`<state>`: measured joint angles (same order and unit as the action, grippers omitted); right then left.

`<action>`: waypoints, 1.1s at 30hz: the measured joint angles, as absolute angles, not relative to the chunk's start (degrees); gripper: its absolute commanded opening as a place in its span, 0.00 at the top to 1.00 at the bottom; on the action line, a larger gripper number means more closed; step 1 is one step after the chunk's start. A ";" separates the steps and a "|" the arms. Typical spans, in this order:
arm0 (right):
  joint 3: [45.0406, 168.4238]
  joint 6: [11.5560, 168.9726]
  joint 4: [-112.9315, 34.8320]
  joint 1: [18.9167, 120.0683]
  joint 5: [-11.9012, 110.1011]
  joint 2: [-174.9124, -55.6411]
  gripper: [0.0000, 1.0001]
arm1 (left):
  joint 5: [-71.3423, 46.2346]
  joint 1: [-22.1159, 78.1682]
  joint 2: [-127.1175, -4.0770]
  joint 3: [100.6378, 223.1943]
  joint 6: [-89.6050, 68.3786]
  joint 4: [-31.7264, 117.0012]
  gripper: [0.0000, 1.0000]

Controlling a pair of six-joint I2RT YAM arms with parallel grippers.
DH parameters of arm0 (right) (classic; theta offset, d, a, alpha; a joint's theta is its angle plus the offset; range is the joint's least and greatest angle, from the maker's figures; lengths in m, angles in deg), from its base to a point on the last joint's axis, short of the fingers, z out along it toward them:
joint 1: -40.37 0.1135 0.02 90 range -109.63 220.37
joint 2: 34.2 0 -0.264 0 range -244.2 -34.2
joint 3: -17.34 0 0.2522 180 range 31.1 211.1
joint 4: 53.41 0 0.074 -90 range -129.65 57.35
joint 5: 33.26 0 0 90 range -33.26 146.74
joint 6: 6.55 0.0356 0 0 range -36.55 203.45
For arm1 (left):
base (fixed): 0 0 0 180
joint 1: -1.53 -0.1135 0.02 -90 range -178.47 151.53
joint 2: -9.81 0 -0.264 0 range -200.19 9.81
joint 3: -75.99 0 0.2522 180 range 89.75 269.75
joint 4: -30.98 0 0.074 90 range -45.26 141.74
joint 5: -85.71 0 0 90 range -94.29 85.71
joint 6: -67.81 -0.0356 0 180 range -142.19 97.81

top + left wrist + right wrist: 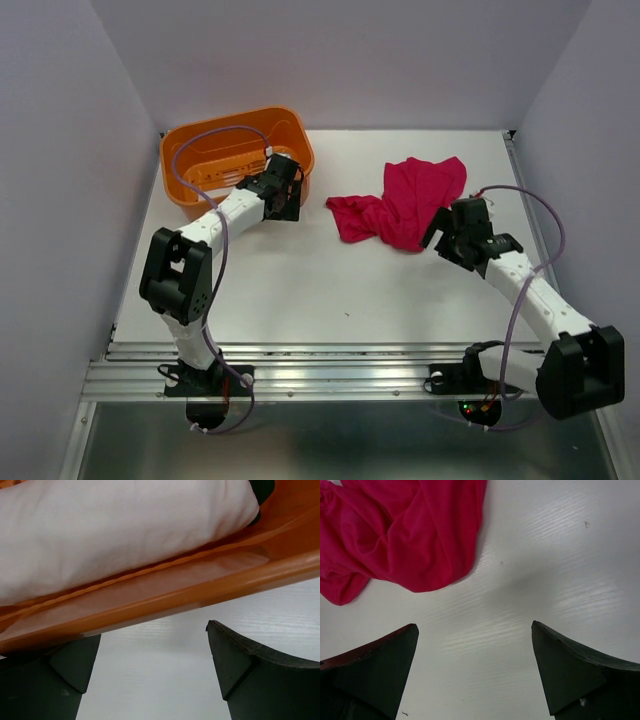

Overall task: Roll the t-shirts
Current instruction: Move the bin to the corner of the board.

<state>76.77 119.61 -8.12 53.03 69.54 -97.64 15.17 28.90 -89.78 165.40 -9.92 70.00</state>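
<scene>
A crimson-pink t-shirt (405,200) lies crumpled on the white table, right of centre. In the right wrist view the t-shirt (405,535) fills the upper left, its edge a short way ahead of my fingers. My right gripper (447,226) (475,635) hovers just beside the shirt's near right edge, open and holding nothing. At the near right corner of the orange basket (190,190), my left gripper (282,172) (152,640) is open and empty, with the basket's rim (175,597) right ahead of its fingertips.
Inside the basket, the left wrist view shows a white bundle of cloth (115,530). Grey walls enclose the table on the left, back and right. A metal rail (330,365) runs along the near edge.
</scene>
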 measured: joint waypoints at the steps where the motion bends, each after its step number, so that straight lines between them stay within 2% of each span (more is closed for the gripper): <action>1: 77.29 119.35 -9.14 53.03 68.31 -100.37 0.01 | 15.52 28.49 -90.63 166.28 -10.03 69.84 0.01; 5: 79.61 119.04 -14.00 53.03 64.93 -109.90 0.11 | 16.83 27.48 -93.48 169.45 -10.38 70.17 0.01; 8: 82.08 119.31 -17.56 53.03 63.37 -116.87 0.27 | 17.36 26.98 -95.20 171.13 -10.62 70.24 0.01; 9: 82.93 119.52 -18.67 53.03 62.96 -119.10 0.35 | 17.49 26.78 -95.57 171.42 -10.73 70.24 0.01; 11: 83.92 120.11 -20.31 53.03 62.30 -122.05 0.44 | 17.90 26.15 -96.12 172.01 -10.82 70.41 0.01; 14: 85.25 120.81 -22.78 53.03 61.98 -126.73 0.50 | 18.49 25.03 -96.62 172.79 -10.90 70.89 0.01; 16: 85.93 121.21 -24.07 53.03 61.76 -128.76 0.62 | 18.86 24.12 -97.15 173.64 -10.97 71.33 0.01; 17: 86.25 121.27 -24.33 53.03 61.67 -129.44 0.72 | 19.15 23.48 -97.54 174.28 -11.10 71.40 0.01; 20: 87.39 121.40 -25.01 53.03 61.23 -130.49 0.89 | 19.74 22.30 -98.26 175.76 -11.25 71.90 0.01; 21: 87.70 121.25 -25.14 53.03 60.95 -130.49 0.99 | 19.91 21.97 -98.50 176.31 -11.28 72.16 0.01; 27: 88.64 119.63 -25.73 53.03 58.19 -126.81 0.99 | 21.27 19.61 -100.99 181.93 -11.87 73.32 0.01; 33: 86.84 119.76 -25.80 54.39 54.74 -113.26 0.99 | 21.12 18.63 -102.94 187.13 -12.15 75.37 0.01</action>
